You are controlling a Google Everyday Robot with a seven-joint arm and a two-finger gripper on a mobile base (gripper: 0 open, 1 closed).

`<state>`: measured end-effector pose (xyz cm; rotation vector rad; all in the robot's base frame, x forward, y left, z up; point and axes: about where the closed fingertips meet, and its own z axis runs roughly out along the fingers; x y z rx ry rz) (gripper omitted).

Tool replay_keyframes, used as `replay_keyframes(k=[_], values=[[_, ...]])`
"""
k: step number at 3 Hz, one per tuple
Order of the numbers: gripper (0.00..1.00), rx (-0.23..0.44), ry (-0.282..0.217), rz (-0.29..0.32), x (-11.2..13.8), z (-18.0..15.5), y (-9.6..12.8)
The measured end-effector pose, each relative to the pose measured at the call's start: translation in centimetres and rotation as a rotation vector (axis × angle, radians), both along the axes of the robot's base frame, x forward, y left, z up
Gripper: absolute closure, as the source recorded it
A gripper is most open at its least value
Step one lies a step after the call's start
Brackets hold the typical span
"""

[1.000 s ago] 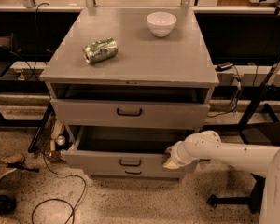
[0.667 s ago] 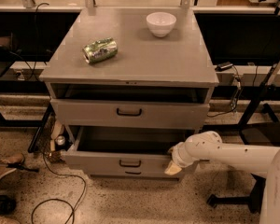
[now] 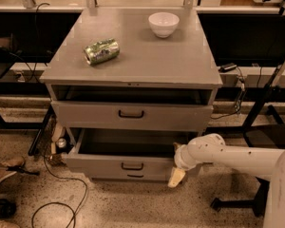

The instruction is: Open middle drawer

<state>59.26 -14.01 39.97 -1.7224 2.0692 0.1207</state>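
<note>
The grey cabinet (image 3: 133, 61) has three drawers. The middle drawer (image 3: 99, 164), with a low front and a small black pull handle (image 3: 132, 166), stands pulled out well past the cabinet front, and its dark inside shows. My gripper (image 3: 176, 176) is at the right end of that drawer's front panel, pointing down towards the floor, on the end of my white arm (image 3: 228, 153), which comes in from the right. The top drawer (image 3: 85, 114), with a taller front and a wider handle, stands slightly out. The lowest drawer (image 3: 135, 176) barely shows under the middle one.
A crushed green can (image 3: 101, 51) and a white bowl (image 3: 163, 23) sit on the cabinet top. Cables (image 3: 61, 198) and clutter lie on the floor at the left. A black stand leg (image 3: 263, 108) is at the right. Dark shelving runs behind.
My gripper has opened wider at the right end of the middle drawer's front. The drawer's position looks the same.
</note>
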Motion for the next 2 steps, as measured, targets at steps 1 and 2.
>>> replay_keyframes(k=[1,2], values=[[0.0,-0.029,0.025,0.062,-1.0,-0.2,0.4],[0.0,-0.055,0.055,0.113,-2.2,0.1,0.1]])
